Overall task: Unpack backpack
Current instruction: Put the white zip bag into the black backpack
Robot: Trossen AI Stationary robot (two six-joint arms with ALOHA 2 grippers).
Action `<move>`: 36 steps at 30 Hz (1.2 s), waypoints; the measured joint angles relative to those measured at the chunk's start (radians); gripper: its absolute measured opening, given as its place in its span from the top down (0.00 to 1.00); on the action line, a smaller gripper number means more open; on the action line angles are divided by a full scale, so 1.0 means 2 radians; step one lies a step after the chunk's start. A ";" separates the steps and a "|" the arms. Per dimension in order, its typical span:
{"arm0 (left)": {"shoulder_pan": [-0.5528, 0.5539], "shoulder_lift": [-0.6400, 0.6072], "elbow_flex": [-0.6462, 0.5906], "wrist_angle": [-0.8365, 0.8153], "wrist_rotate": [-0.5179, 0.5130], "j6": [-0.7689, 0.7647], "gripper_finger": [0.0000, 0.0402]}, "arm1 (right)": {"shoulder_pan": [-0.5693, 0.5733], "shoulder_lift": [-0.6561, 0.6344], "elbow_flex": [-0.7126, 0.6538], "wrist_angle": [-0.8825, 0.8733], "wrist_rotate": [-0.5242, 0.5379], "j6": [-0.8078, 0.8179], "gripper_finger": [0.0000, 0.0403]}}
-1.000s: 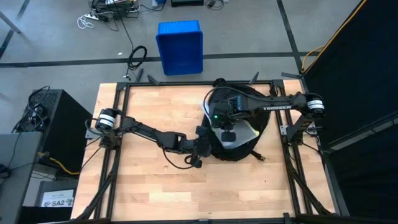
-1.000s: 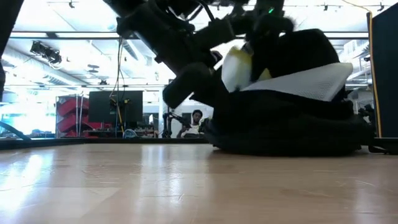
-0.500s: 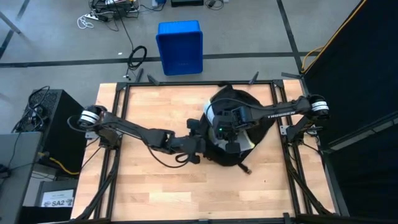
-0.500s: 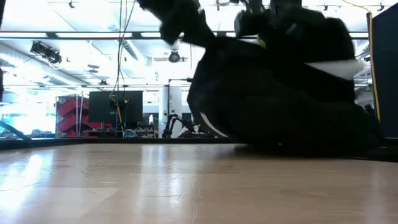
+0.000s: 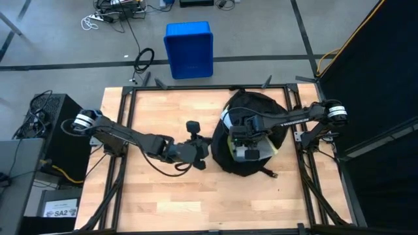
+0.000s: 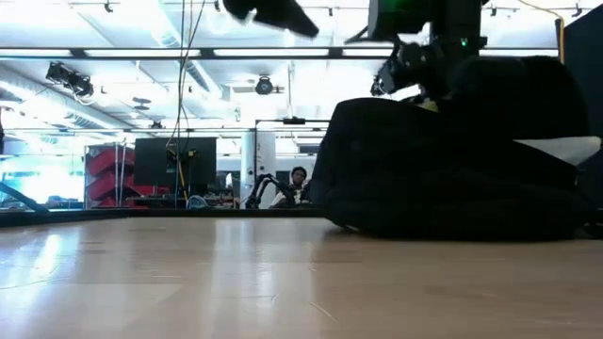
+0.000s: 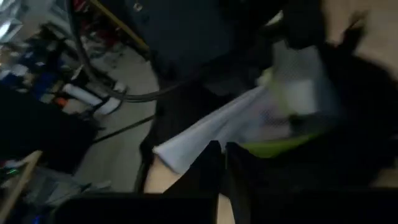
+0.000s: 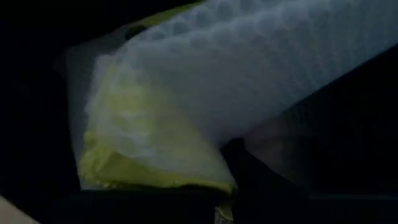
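**Right pincer closed at the backpack's open mouth, left one raised clear**

The large black fabric backpack [image 5: 251,134], rounded and oval, lies on the right half of the pale wooden slatted worktop [image 5: 157,189], between the two arms and nearer the right one. From the level view it is a dark mound [image 6: 452,160] resting on the boards, with a white edge showing at its right side.

The right pincer [image 5: 247,145] is down in the bag's opening, its fingers closed. What they hold cannot be told; the right wrist view shows a white mesh-textured padded sheet [image 8: 249,74] and a yellow-green soft item [image 8: 143,149] just ahead, inside the dark interior.

The left pincer [image 5: 204,150] is raised above the worktop, clear of the backpack's left edge, fingers together, with no fabric at their tips. Its wrist view shows the same white sheet [image 7: 211,134] and yellow-green item [image 7: 273,144].

Beyond the worktop's far edge, a blue rectangular plastic bin [image 5: 189,49] stands on the grey floor. A person [image 6: 298,184] sits far back in the room.
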 joint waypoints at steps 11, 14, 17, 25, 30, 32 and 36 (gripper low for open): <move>0.005 0.028 -0.003 0.025 0.191 0.012 0.89 | 0.003 -0.045 0.013 0.037 -0.004 0.003 0.90; 0.006 0.062 -0.004 0.070 0.235 0.033 0.76 | 0.003 -0.042 0.014 0.041 -0.004 0.006 0.88; 0.006 0.098 0.011 0.088 0.246 0.035 0.62 | 0.003 -0.040 0.013 0.046 -0.004 0.006 0.87; 0.030 0.183 0.083 -0.014 0.233 -0.005 0.33 | 0.003 -0.040 0.012 0.050 -0.004 0.006 0.87; 0.050 0.241 0.104 -0.072 0.247 -0.036 0.32 | 0.004 -0.040 0.012 0.053 -0.004 0.006 0.87; 0.055 0.254 0.104 -0.076 0.248 -0.043 0.37 | 0.006 -0.040 0.012 0.051 -0.003 0.006 0.87; 0.057 0.265 0.105 -0.076 0.237 -0.047 0.55 | 0.013 -0.044 0.012 0.033 -0.002 0.006 0.87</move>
